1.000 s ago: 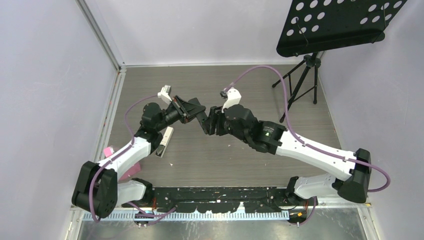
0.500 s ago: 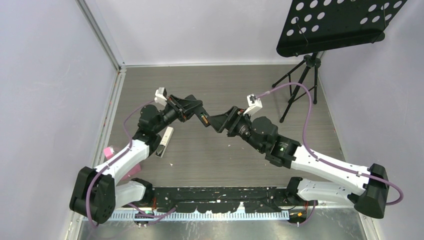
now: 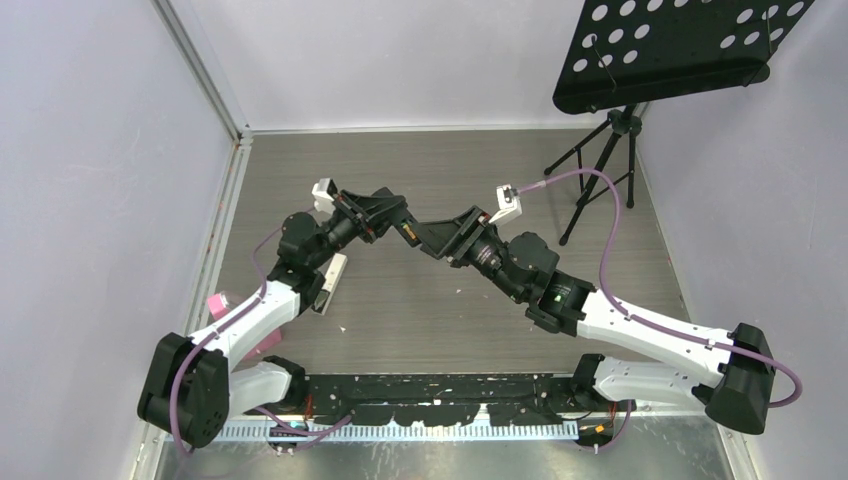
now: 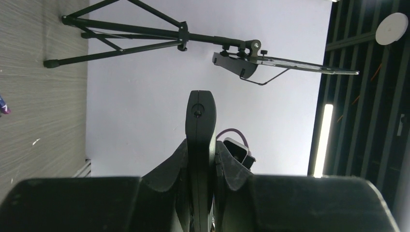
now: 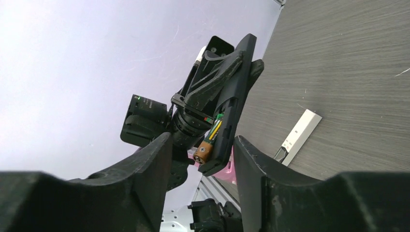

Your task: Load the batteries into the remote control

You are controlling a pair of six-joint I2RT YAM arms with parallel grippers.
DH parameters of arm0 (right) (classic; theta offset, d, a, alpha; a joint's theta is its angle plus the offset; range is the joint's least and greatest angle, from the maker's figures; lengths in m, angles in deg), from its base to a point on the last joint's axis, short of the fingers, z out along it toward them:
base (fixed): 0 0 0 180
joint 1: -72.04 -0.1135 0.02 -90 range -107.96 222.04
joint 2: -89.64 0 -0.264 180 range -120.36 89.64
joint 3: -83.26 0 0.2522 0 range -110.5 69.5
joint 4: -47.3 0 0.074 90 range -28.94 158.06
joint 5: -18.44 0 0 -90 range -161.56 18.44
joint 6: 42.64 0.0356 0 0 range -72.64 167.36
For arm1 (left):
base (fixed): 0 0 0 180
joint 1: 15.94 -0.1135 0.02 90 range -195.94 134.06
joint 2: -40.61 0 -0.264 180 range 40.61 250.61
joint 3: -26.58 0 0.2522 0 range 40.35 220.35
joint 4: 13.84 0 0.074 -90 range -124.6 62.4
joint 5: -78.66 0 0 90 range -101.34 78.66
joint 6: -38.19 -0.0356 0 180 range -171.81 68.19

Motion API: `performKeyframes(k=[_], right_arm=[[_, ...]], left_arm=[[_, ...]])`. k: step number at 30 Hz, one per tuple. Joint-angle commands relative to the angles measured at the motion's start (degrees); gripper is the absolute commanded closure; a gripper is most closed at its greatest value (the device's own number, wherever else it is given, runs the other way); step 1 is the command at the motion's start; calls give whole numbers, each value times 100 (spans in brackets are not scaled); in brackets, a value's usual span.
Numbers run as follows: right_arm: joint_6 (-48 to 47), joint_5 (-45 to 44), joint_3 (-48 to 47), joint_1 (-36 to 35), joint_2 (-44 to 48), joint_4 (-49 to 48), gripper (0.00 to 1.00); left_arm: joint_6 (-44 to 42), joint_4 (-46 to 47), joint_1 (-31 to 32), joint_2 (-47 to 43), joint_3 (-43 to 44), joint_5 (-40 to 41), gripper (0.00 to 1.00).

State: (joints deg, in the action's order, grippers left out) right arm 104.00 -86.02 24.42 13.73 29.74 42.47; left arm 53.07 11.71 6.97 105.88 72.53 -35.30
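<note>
My left gripper (image 3: 383, 216) (image 4: 201, 151) is shut on the black remote control (image 3: 408, 234) (image 4: 201, 121) and holds it above the table, edge-on in the left wrist view. In the right wrist view the remote control (image 5: 233, 101) shows its open compartment. An orange-gold battery (image 5: 204, 151) sits tilted at its lower end, with a green one (image 5: 216, 126) deeper in. My right gripper (image 3: 438, 240) (image 5: 202, 145) is open, with one jaw on each side of that end, and neither visibly touches it.
A white remote-like piece (image 3: 330, 282) (image 5: 298, 135) lies on the grey table (image 3: 420, 320) under my left arm. Pink objects (image 3: 216, 300) sit by the left wall. A black music stand (image 3: 680, 50) on a tripod (image 3: 600, 170) (image 4: 125, 34) stands at the back right.
My right wrist has turned partway and its gripper has stayed at the remote's end. My left gripper has shifted slightly up with the remote.
</note>
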Motion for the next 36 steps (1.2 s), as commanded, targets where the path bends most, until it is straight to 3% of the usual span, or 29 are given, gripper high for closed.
performKeyframes(k=[1, 14, 19, 24, 29, 36], right_arm=[[240, -30, -35, -14, 6, -549, 49], [583, 92, 5, 106, -138, -734, 67], [677, 169, -17, 169, -222, -680, 69], [650, 49, -14, 186, -173, -433, 54], [50, -228, 20, 188, 33, 368, 37], [-958, -257, -59, 188, -64, 1481, 29]], left_arm=[[37, 425, 55, -3, 86, 24, 98], [93, 863, 70, 214, 92, -213, 99], [-3, 895, 73, 223, 118, -240, 99], [-333, 520, 73, 176, 112, -82, 100], [-1795, -1032, -211, 151, 302, 91, 100], [-3814, -2974, -655, 183, 536, 737, 100]])
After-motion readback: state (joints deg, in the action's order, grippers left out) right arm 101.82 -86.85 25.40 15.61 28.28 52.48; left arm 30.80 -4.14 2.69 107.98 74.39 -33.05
